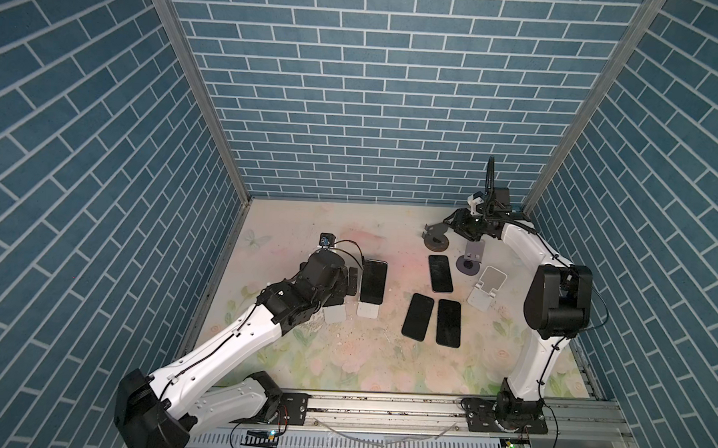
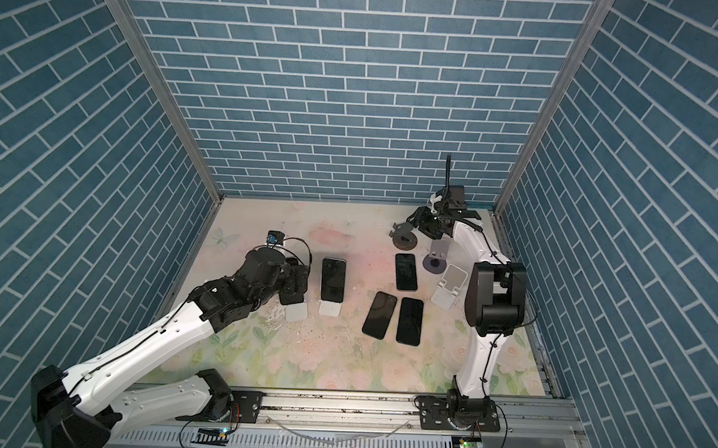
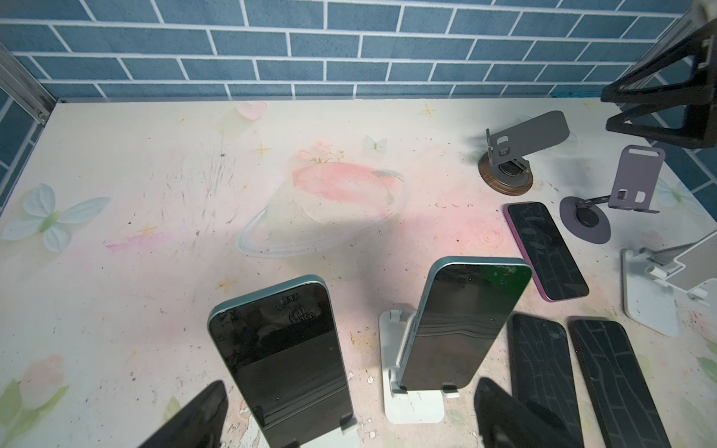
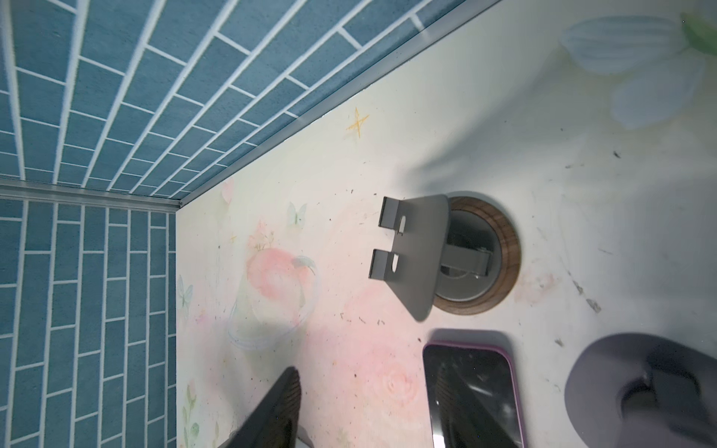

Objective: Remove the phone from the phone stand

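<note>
Blue brick-pattern walls [image 1: 355,87] enclose a floral tabletop [image 1: 343,357] where the left gripper [image 3: 349,422], jaws spread wide, lines up on a teal phone [image 3: 279,360] leaning in its white stand [image 1: 335,315], presumably to straddle its edges; a second phone [image 3: 465,322] is propped just beside. In both top views that gripper largely hides the first phone. Near an empty wood-based stand [image 4: 477,252] the right gripper [image 1: 452,224] is partly open.
</note>
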You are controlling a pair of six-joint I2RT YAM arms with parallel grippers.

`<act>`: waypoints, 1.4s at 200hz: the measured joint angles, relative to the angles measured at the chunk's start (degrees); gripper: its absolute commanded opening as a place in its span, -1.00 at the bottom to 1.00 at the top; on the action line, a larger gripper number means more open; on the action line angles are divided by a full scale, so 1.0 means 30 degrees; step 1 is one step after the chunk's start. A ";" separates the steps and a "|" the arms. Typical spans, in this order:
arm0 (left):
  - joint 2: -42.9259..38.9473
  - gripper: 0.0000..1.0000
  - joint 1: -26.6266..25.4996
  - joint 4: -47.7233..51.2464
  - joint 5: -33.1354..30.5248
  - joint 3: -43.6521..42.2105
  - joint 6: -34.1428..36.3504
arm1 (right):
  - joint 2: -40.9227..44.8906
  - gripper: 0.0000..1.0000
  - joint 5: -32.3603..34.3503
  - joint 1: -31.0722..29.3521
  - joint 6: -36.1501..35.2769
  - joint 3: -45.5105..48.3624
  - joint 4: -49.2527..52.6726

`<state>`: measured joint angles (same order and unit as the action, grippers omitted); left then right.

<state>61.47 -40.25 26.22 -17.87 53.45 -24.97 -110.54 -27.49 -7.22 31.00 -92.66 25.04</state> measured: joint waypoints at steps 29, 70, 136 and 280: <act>0.0015 0.99 0.0000 -0.0051 0.0066 0.0000 0.0000 | 0.1741 0.16 0.0372 0.0000 0.0000 0.1683 -0.0066; 0.0168 0.99 0.0000 -0.0080 0.0204 0.0000 -0.0007 | 0.3679 0.16 0.1100 -0.0415 -0.0015 0.3803 -0.0015; 0.1341 0.99 -0.0058 -0.0007 0.0481 0.0546 -0.0007 | 0.5085 0.16 0.3366 -0.3264 -0.0918 0.4896 0.0962; 0.3701 0.99 -0.1982 -0.0051 -0.1115 0.1625 0.0933 | 0.5974 0.17 0.5107 -0.4845 -0.1005 0.7009 0.1515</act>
<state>72.58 -46.19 26.06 -21.21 58.33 -22.17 -92.62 -12.16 -21.76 27.99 -71.64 29.58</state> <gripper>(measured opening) 0.995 0.585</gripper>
